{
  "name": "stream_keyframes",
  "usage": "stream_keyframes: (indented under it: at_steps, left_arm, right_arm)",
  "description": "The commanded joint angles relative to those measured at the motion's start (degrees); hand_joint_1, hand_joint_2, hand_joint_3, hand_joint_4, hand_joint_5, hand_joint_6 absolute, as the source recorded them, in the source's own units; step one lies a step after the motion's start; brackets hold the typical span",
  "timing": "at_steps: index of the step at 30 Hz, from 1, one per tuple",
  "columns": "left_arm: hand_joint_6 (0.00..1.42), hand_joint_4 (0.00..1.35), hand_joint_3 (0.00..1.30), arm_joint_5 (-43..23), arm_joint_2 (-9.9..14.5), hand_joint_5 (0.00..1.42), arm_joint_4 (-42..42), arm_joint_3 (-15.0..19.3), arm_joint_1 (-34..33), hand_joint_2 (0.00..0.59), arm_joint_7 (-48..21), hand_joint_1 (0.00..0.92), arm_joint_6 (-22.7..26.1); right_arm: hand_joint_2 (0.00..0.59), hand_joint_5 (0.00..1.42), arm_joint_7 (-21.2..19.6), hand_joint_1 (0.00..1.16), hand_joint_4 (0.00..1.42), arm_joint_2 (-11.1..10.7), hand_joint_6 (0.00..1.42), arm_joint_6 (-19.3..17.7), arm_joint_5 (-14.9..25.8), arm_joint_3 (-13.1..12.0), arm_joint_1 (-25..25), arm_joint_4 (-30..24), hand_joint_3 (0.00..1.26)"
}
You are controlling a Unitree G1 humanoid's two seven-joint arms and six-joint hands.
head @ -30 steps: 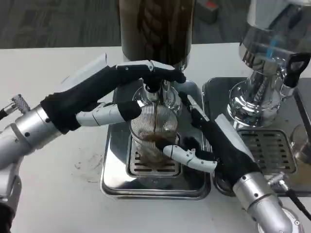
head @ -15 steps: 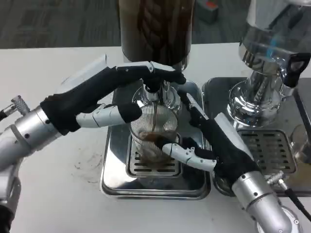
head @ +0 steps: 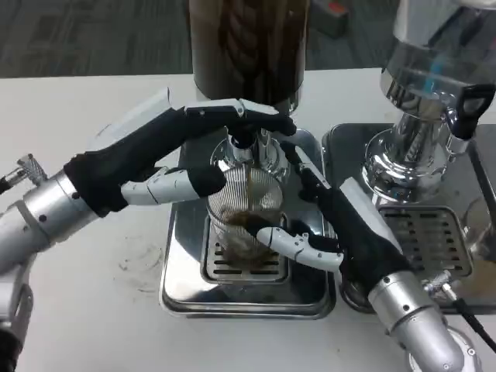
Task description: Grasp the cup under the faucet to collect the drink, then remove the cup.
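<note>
You're mid-fill here: the big dark dispenser [head: 248, 46] at 12 o'clock feeds the faucet [head: 244, 143], and the tray [head: 182, 287] sits dead centre under it. Your left hand [head: 155, 155] comes in from 9 o'clock, fingers over the faucet lever and thumb touching the cup's rim. Your right hand [head: 341, 229] reaches from 4 o'clock and is open beside the cup [head: 244, 209], which stands on the tray grate with a little dark drink in it. Next, I'd let it fill, release the lever, then lift out level.
</note>
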Motion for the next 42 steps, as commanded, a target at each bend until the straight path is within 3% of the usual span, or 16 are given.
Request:
stream_keyframes:
  at_steps: [1, 30, 42]
  left_arm:
    - [0.17, 0.26, 0.36, 1.8, 1.4, 0.24, 0.4, -1.0, 2.2, 0.079, -1.3, 0.0, 0.8]
    - [0.18, 0.27, 0.36, 1.8, 1.5, 0.24, 0.6, -0.9, 2.1, 0.078, -1.3, 0.0, 0.8]
    - [0.19, 0.27, 0.36, 0.5, 1.4, 0.24, 0.9, 2.0, 2.4, 0.081, 1.2, 0.0, -0.1]
  right_arm:
    - [0.201, 0.0, 0.6, 0.51, 0.0, 0.2, 0.11, -0.6, 0.6, 0.2, -0.5, 0.0, 0.0]
    - [0.202, 0.0, 2.5, 0.51, 0.0, 0.3, 0.13, 0.0, 1.2, 0.9, 2.2, -3.8, 0.0]
    - [0.208, 0.0, 2.7, 0.5, 0.0, 0.6, 0.14, -0.3, 1.4, 0.9, 1.8, -3.0, 0.0]
